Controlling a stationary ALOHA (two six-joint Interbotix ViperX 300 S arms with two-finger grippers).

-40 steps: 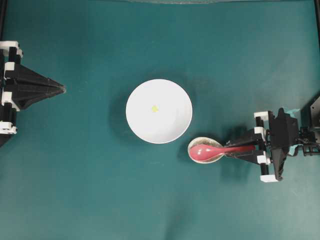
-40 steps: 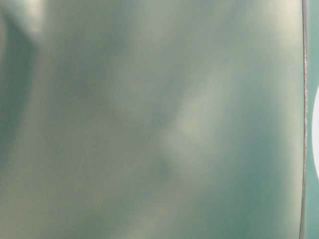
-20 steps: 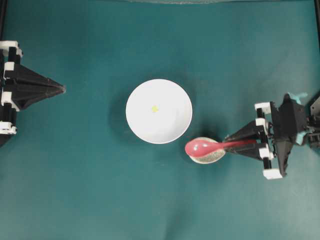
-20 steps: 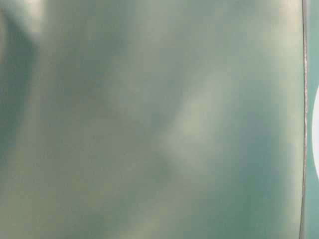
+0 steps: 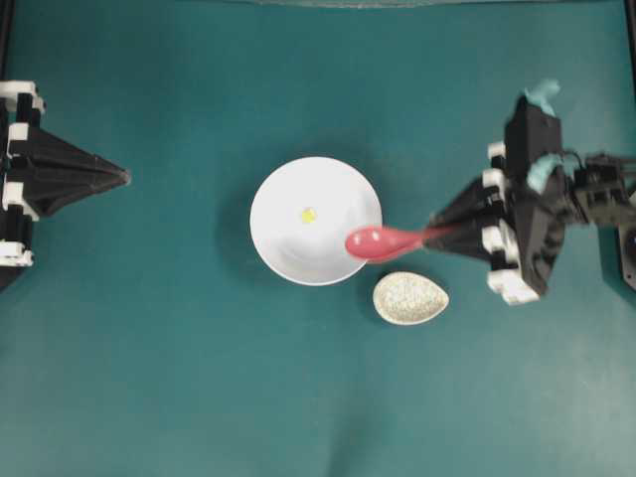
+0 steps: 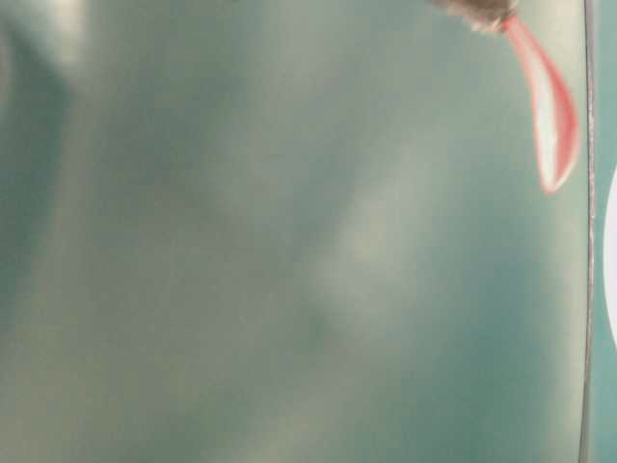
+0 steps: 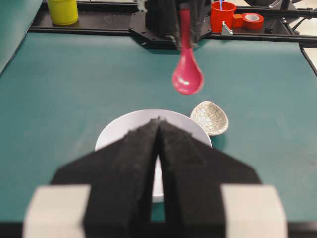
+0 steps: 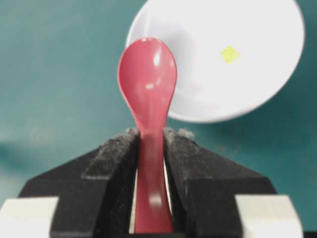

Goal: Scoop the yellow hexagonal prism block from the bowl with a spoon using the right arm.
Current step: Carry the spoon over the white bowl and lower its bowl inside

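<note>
The white bowl (image 5: 273, 248) sits mid-table with the tiny yellow hexagonal prism block (image 5: 308, 214) lying inside it, left of centre. My right gripper (image 5: 437, 231) is shut on the handle of the pink-red spoon (image 5: 383, 240), which is held in the air with its scoop over the bowl's right rim. The right wrist view shows the spoon (image 8: 148, 79) clamped between the black pads, with the bowl (image 8: 257, 84) and the block (image 8: 229, 53) beyond and to the right. My left gripper (image 5: 124, 178) rests shut at the far left, pointing at the bowl (image 7: 119, 130).
A small speckled oval spoon rest (image 5: 410, 298) lies bare just below and right of the bowl. A yellow cup (image 7: 63, 11), a red cup (image 7: 222, 15) and a tape roll (image 7: 251, 20) stand on the far rail behind the right arm.
The right gripper has lifted the spoon off the speckled rest and carried it up and toward the bowl; the arm has swung upward in the overhead view. The left arm has not moved.
</note>
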